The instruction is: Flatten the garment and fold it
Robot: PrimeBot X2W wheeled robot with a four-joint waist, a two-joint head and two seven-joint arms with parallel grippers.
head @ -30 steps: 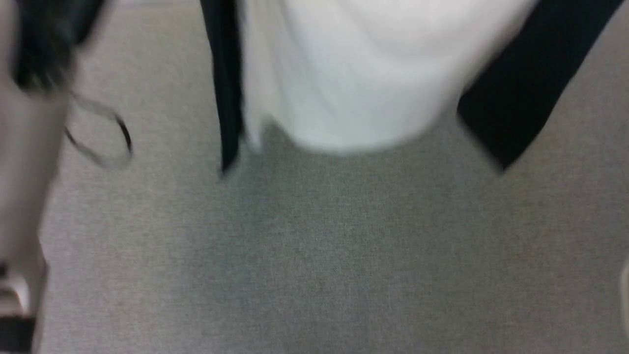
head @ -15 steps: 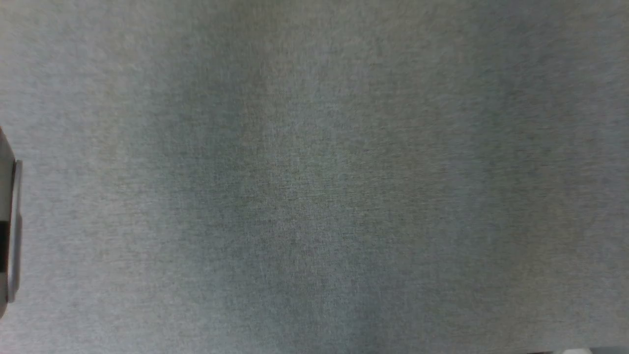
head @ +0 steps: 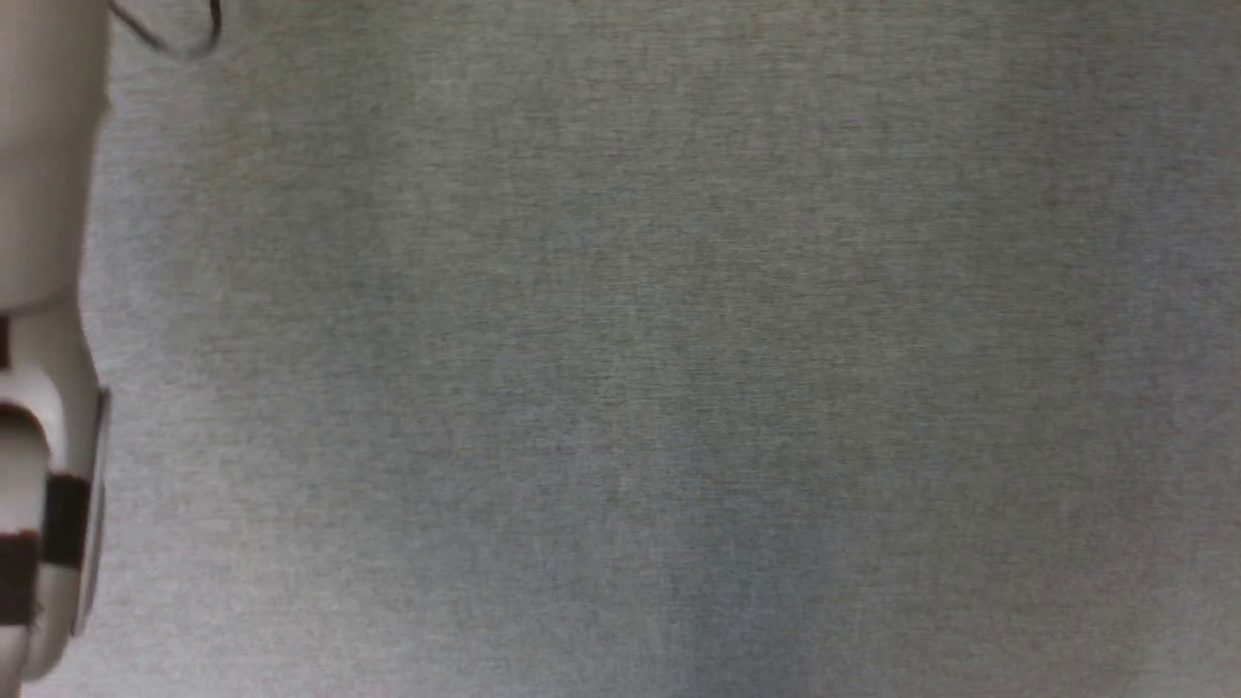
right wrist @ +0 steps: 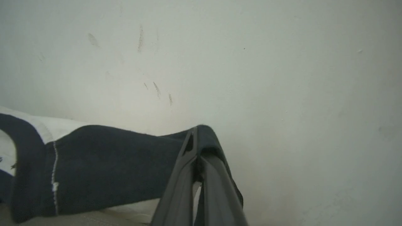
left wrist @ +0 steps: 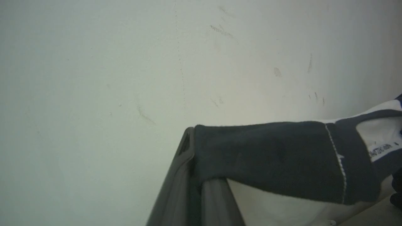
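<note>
The garment [left wrist: 270, 157] hangs stretched in the air, its black shoulder cloth running to the right from my left gripper [left wrist: 192, 147], which is shut on the fabric's edge. Black neck trim and a white printed neck tape [left wrist: 381, 149] show at the far right of the left wrist view. In the right wrist view the same garment [right wrist: 103, 163] stretches leftward from my right gripper [right wrist: 197, 147], shut on black cloth that drapes over the fingertips. White body fabric hangs below both grips.
A pale, scuffed wall [left wrist: 125, 62] stands close ahead of both wrists. The head view looks down on a grey fabric-covered surface [head: 630, 388], with my pale left forearm [head: 44, 291] along its left edge and a thin cable loop [head: 184, 34] at the top left.
The head camera has swung: the hanging white and black shirt seen a second ago has left the head view. The forearm now shows further into the left edge.
</note>
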